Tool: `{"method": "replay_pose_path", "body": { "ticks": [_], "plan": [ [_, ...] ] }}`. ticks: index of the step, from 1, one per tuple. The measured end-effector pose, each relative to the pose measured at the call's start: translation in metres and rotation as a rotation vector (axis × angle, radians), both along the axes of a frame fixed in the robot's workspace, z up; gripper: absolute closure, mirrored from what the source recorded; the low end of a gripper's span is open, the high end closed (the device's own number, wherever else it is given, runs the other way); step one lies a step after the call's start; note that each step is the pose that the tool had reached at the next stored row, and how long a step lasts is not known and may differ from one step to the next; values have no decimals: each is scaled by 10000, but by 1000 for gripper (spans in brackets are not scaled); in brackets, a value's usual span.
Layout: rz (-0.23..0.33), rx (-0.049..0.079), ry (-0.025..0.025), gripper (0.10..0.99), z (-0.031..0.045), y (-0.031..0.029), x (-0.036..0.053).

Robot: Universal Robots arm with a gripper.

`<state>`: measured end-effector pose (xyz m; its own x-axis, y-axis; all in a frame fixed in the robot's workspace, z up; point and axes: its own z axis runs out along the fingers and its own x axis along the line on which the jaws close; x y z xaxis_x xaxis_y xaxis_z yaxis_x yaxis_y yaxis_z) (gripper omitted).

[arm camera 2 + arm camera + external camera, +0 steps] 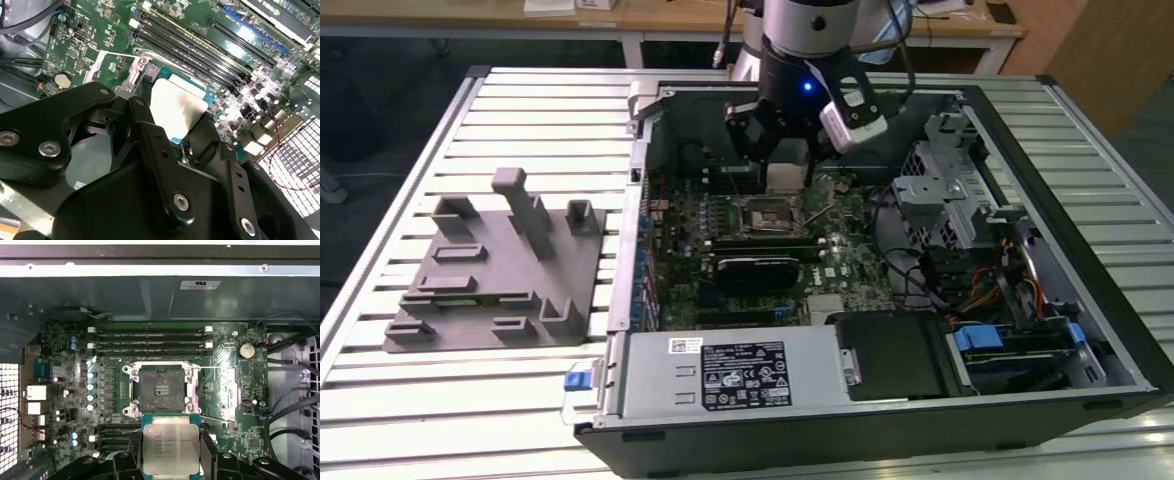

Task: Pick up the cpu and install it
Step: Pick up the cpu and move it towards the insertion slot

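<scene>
Black gripper [171, 460] clenched on small silver-topped square cpu [171, 445], near open black socket [161, 389]; a skewed seating might have damaged contacts.

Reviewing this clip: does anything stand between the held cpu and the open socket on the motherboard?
Nothing visible does. In the first wrist view the gripper holds the cpu between its jaws close beside the socket, whose contact bed lies uncovered, with no cable or part across the gap.
</scene>
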<state>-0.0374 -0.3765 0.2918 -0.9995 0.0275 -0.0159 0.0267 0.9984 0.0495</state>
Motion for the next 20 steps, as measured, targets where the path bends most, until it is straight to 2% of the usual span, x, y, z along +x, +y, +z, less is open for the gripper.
{"method": "replay_pose_path", "body": {
  "ticks": [17,20],
  "plan": [
    [1,-8,3,545,-232,167,0],
    [4,-9,-30,545,-285,187,0]
  ]
}}
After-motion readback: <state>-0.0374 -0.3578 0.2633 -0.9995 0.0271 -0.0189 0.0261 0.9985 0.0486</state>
